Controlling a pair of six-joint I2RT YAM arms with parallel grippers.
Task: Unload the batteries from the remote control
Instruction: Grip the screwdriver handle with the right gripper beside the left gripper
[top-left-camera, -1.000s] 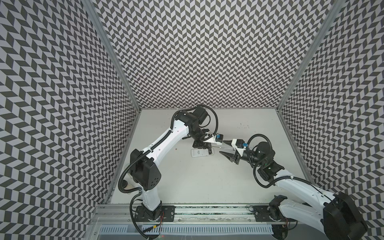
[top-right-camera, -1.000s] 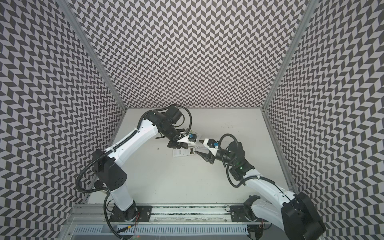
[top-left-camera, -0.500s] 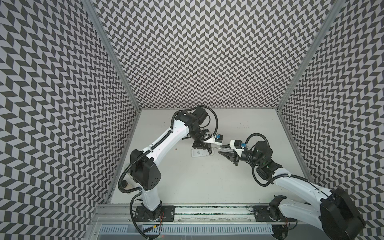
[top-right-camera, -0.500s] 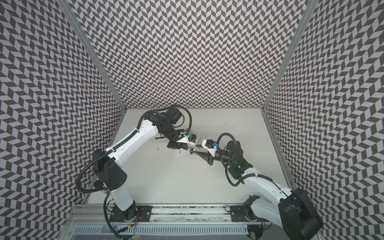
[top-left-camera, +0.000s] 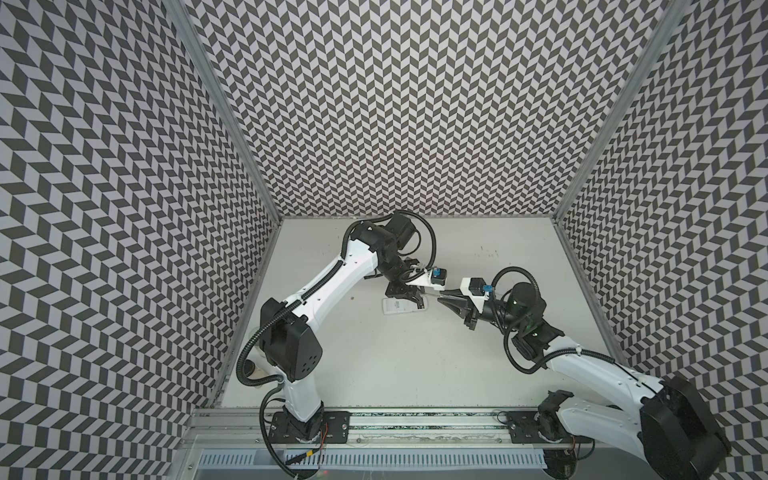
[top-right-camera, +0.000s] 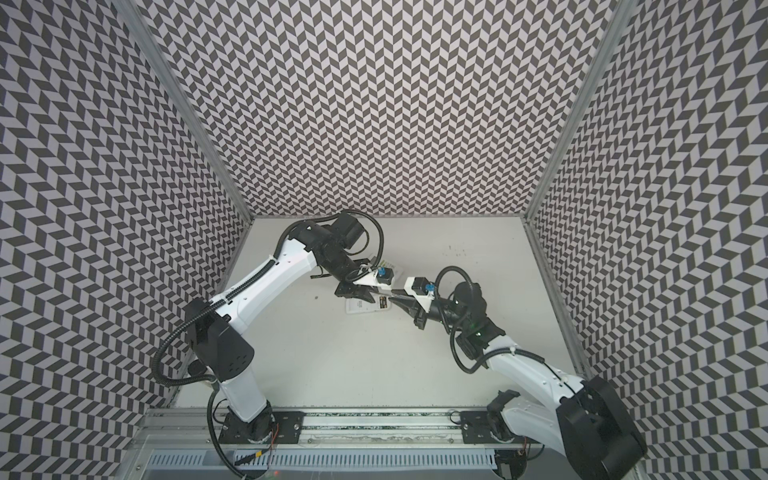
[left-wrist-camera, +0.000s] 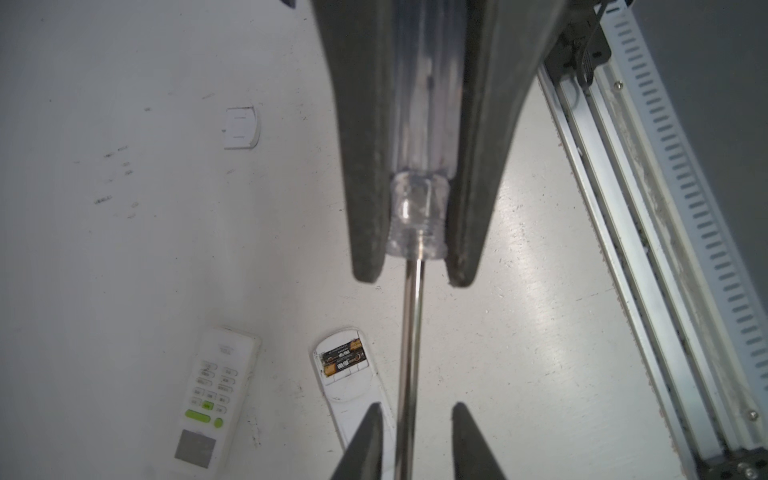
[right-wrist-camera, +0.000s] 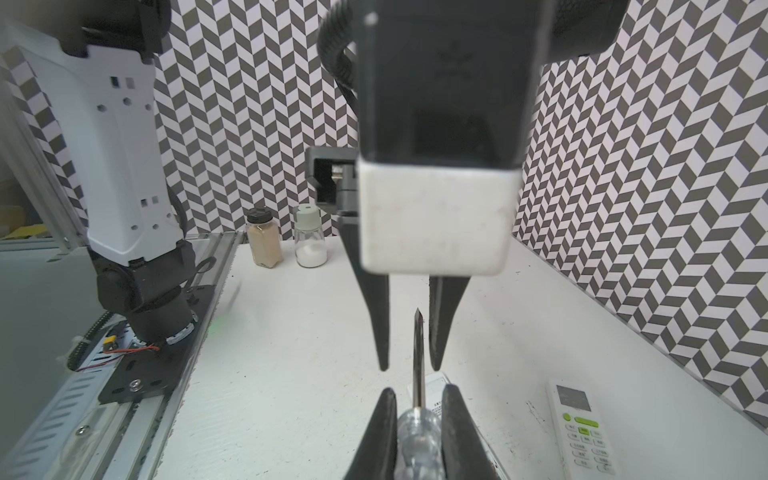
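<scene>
**benchrat:** Right gripper is sitting closer to the middle than a second ago. Back then it was hanging back with its jaws apart, and now it's squeezing the clear handle of the screwdriver, jaws narrowed right down onto it. Left gripper is doing the opposite: its fingers were pinched together before, and now they're standing apart on either side of the metal shaft, not touching it as far as I can see.

**solderjoe:** So only the right one is carrying the tool? And where are the batteries hiding?

**benchrat:** Yep, the right one is holding it up off the table, tip pointing at the left gripper. The batteries — two black ones with gold ends — are lying side by side in the open compartment of the white remote, which is lying face down on the table below the grippers.

**solderjoe:** Anything else lying around?

**benchrat:** A second remote with green buttons is lying face up just beside the first, and the little white cover is sitting well apart from both. Two jars are standing next to each other at the foot of the patterned wall, one holding brown powder and one white.
</scene>
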